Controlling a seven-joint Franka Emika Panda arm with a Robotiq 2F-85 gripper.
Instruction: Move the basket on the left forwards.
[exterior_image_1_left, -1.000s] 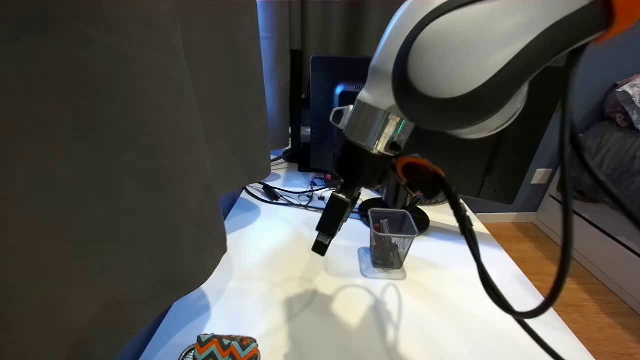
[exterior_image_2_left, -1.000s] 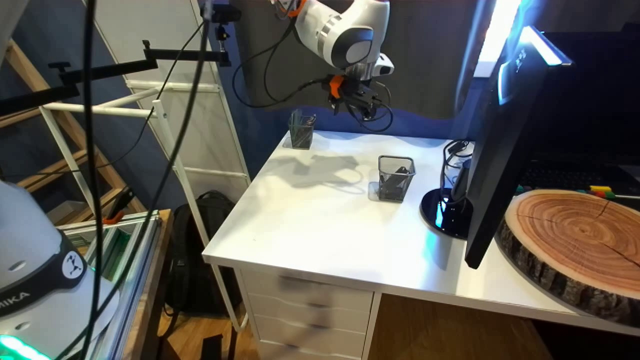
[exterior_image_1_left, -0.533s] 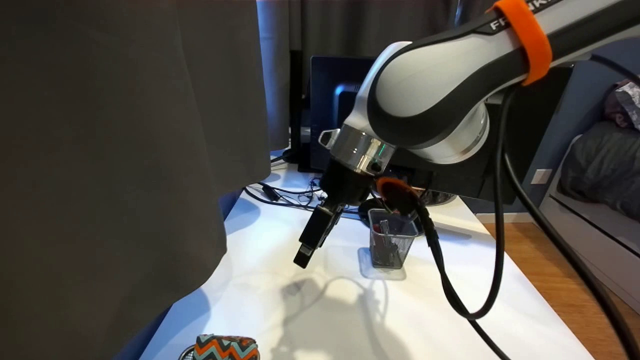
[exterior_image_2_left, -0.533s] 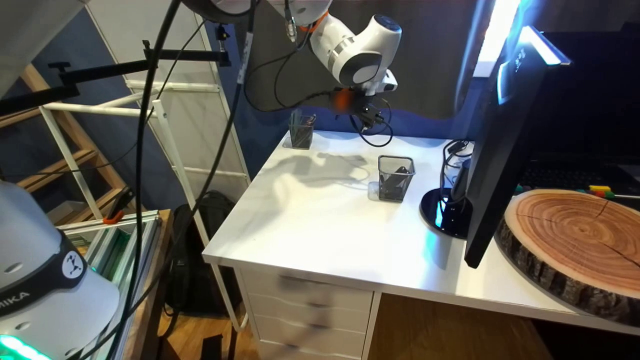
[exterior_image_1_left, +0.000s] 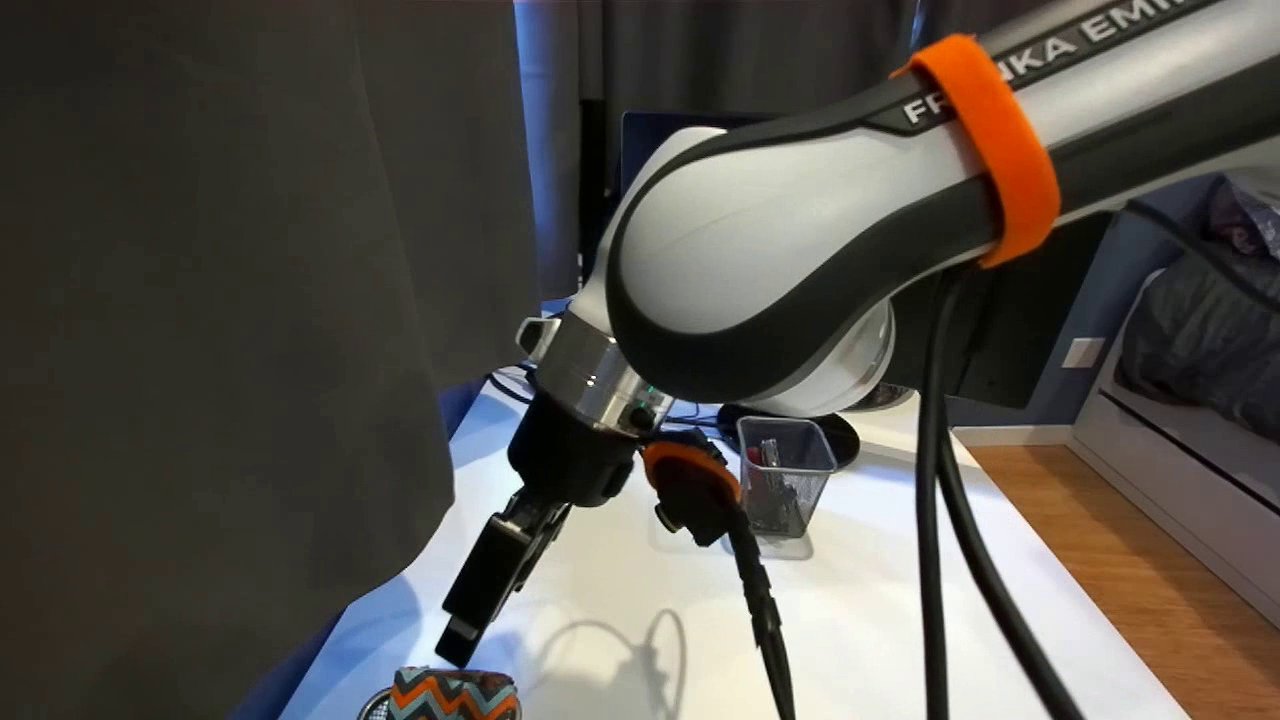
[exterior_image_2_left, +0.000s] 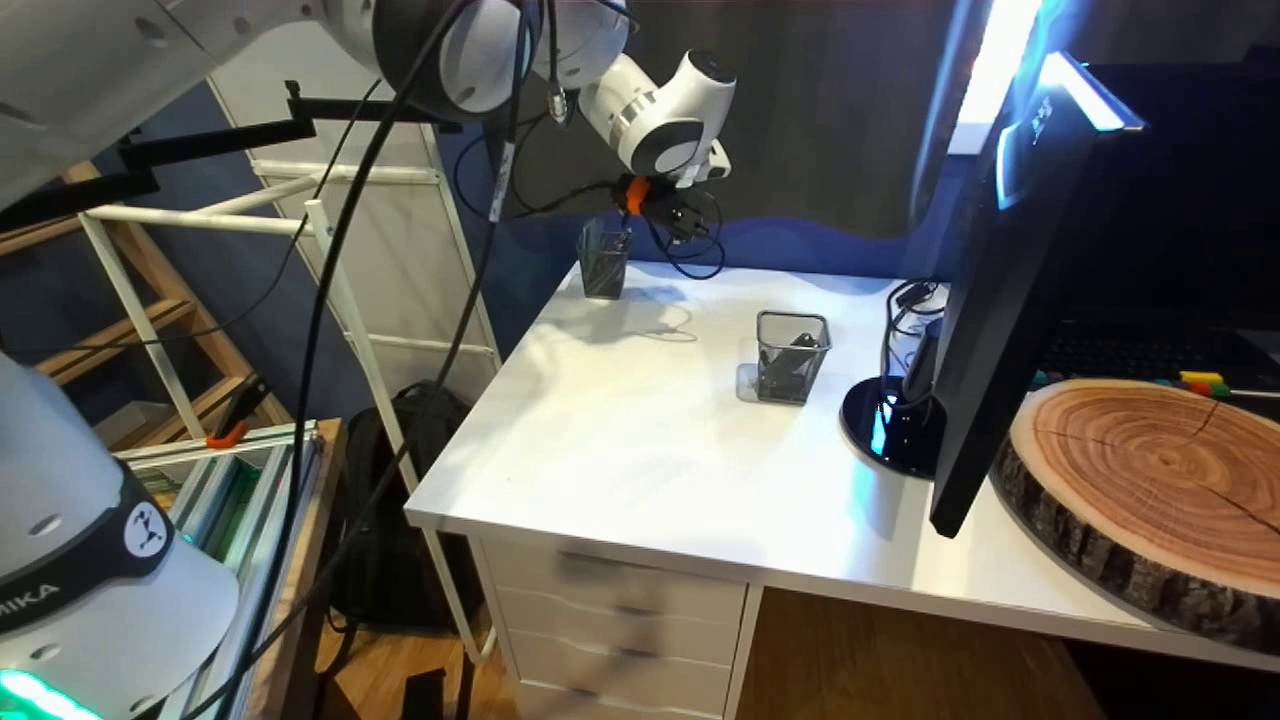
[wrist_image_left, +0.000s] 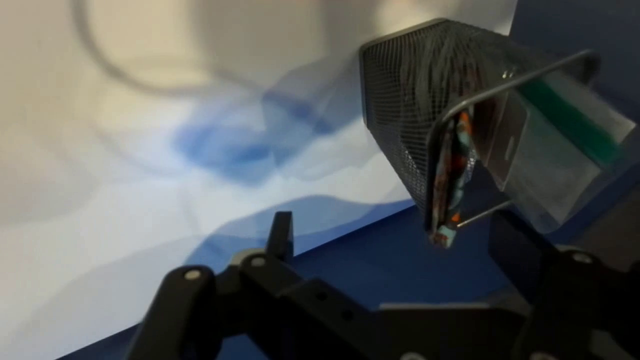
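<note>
The left basket is a dark wire-mesh cup (exterior_image_2_left: 603, 274), upright near the desk's far corner. A zigzag-patterned item in orange, teal and grey (exterior_image_1_left: 452, 696) sits inside it against the wall, with a clear bag with a green strip (wrist_image_left: 560, 155). In the wrist view the mesh wall (wrist_image_left: 400, 85) and rim show ahead of the fingers. My gripper (wrist_image_left: 392, 220) is open and empty; the basket's near edge lies between the fingertips in that view, closer to the right finger. In an exterior view my gripper's fingertip (exterior_image_1_left: 457, 645) is just above the zigzag item; contact cannot be told.
Another mesh cup (exterior_image_2_left: 793, 365) with dark items stands on the white desk (exterior_image_2_left: 600, 430), near the monitor (exterior_image_2_left: 1030, 300). A grey curtain (exterior_image_1_left: 250, 300) hangs close beside the arm. A round wood slab (exterior_image_2_left: 1160, 470) lies at the desk's right. Cables (exterior_image_1_left: 940, 600) hang from the arm.
My gripper has moved away from the cup by the monitor and down toward the left basket. Its shadow moved with it. Both baskets have stayed in place.
</note>
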